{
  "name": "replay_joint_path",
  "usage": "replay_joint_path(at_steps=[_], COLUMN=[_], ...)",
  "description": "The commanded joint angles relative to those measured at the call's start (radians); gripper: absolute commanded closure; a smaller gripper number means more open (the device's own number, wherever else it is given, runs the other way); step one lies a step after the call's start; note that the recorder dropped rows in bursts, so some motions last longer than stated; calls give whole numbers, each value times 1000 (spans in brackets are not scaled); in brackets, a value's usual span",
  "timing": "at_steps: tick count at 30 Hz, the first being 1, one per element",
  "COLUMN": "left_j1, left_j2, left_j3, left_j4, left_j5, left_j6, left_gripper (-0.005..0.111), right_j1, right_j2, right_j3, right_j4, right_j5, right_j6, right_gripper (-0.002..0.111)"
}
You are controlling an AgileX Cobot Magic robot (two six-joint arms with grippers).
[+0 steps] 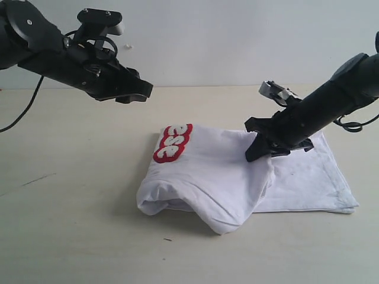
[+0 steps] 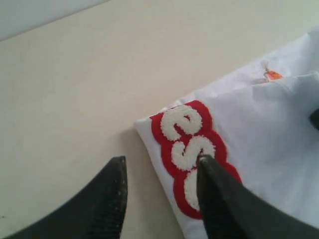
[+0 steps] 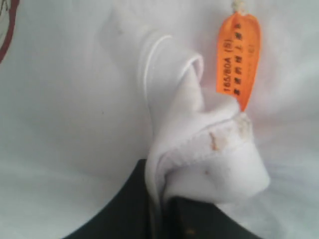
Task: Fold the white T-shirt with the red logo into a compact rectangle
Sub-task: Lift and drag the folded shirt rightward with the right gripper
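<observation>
The white T-shirt lies partly folded mid-table, bulging at its near left edge. The red logo shows only its last letters at the fold's far left corner, seen again as the logo in the left wrist view. My left gripper hangs open above the table, behind and left of the shirt; its fingers straddle the logo edge from above. My right gripper is shut on a bunched fold of the T-shirt, next to the orange neck tag.
A single flat layer of the shirt spreads to the right under the right arm. The pale tabletop surrounds the shirt, and a white wall stands behind it.
</observation>
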Motion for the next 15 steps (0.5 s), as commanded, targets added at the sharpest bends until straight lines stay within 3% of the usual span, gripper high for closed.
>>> replay_joint_path(at_steps=[1,10,15], left_j1=[0,0,0], left_j2=[-13,-7,-6], left_j3=[8,8,8], left_j4=[-7,-7,-9], left_j5=[-14,-16,-15], left_j6=[3,3,3], left_gripper=[62,62,62], right_j1=[1,1,1], right_j2=[-35,-182,-242], right_j3=[-24,-26,-62], right_j4=[-38,-78,-369], right_j5=[38,29,32], right_j6=[-16,14,243], right_gripper=[108,108,108])
